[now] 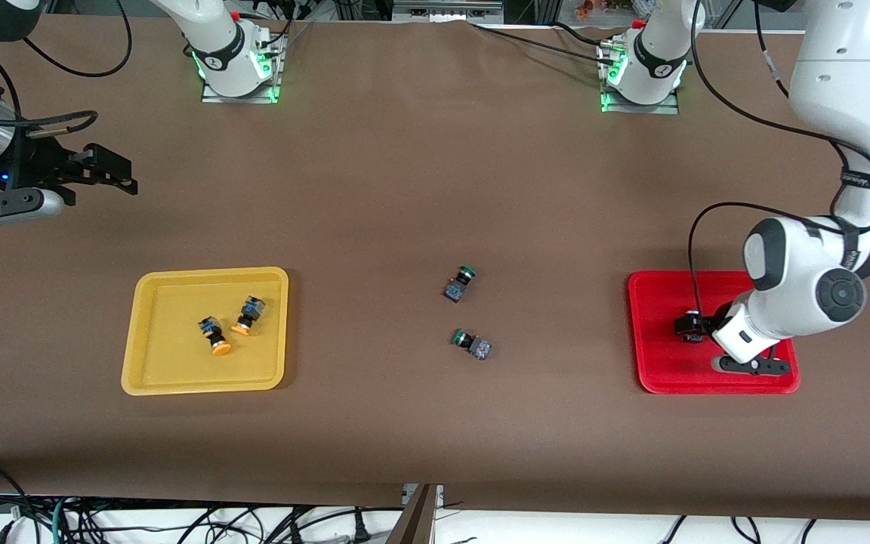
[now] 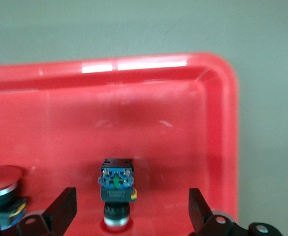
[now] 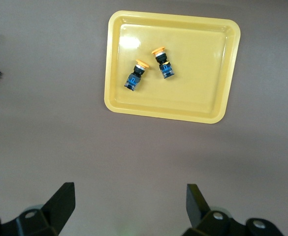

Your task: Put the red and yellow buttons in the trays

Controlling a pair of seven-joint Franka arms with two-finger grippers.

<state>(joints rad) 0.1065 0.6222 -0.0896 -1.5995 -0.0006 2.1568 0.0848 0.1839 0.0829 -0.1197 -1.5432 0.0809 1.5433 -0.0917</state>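
Taking the red tray (image 1: 658, 332) as our landmark, we see the left gripper (image 2: 129, 211) above it, fingers (image 2: 60, 209) spread apart with a button (image 2: 116, 189) lying free below them, on its side on the tray floor and nothing gripping it. A second red-capped button (image 2: 3, 182) lies just beside it in the same tray.

We judge this to be the release of the last red button, so the next move calls for a straight lift without knocking either one.

Toward the table's middle from the red tray lie two green-capped buttons (image 1: 473, 344) (image 1: 459, 283).

At the right arm's end, the yellow tray (image 1: 152, 363) holds both yellow buttons (image 1: 214, 335) (image 1: 248, 313), and the right gripper (image 3: 129, 209) waits there above bare table, fingers open and empty.
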